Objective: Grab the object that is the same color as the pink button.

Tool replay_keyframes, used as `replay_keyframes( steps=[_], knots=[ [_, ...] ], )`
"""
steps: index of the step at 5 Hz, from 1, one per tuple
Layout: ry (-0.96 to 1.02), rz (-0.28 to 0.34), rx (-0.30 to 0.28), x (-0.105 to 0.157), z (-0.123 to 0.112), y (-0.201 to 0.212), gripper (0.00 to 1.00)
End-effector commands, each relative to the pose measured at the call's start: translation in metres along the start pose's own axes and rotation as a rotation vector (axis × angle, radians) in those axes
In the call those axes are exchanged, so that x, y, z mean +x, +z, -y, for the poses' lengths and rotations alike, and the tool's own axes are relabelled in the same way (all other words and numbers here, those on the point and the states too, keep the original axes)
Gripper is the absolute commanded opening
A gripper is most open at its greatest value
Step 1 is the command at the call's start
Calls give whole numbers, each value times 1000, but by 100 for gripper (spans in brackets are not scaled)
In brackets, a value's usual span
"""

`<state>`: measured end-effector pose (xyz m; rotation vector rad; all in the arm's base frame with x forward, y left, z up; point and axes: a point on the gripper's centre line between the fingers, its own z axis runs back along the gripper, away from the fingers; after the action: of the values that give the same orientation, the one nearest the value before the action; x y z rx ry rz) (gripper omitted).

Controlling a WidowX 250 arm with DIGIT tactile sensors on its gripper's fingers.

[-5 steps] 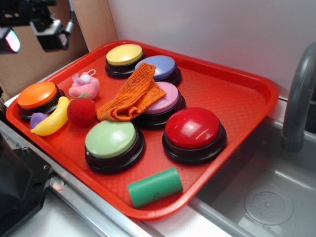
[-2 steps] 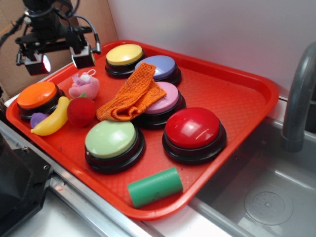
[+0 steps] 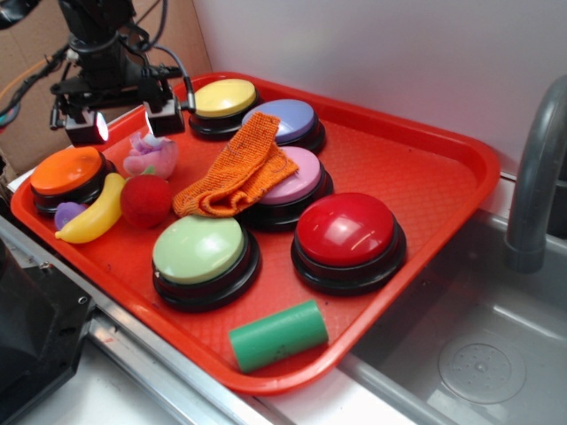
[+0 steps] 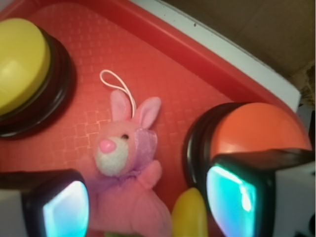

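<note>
Bright, soft light fills the room. The red button (image 3: 345, 228) has shiny white spots. Up close, the glowing fingertips (image 4: 64, 210) look blurry.

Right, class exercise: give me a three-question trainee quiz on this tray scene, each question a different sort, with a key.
1. True or false: the pink bunny plush lies below the open jaws.
2. Which thing partly covers the pink button? A) orange cloth B) green cylinder C) banana
3. Fill in: the plush lies between the yellow button and the ____ button.

Key: 1 true; 2 A; 3 orange.
</note>
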<state>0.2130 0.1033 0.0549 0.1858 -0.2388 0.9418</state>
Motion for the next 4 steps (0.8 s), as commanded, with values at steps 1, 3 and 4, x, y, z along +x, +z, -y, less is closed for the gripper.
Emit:
replay_keyframes(
  steps=[1,3,4],
  knots=[
    [-61,31,-11,10,11,-9,100],
    [-102,34,-12,10,22,-22,100],
    [-118,25,-33,9,25,-26,100]
  ],
)
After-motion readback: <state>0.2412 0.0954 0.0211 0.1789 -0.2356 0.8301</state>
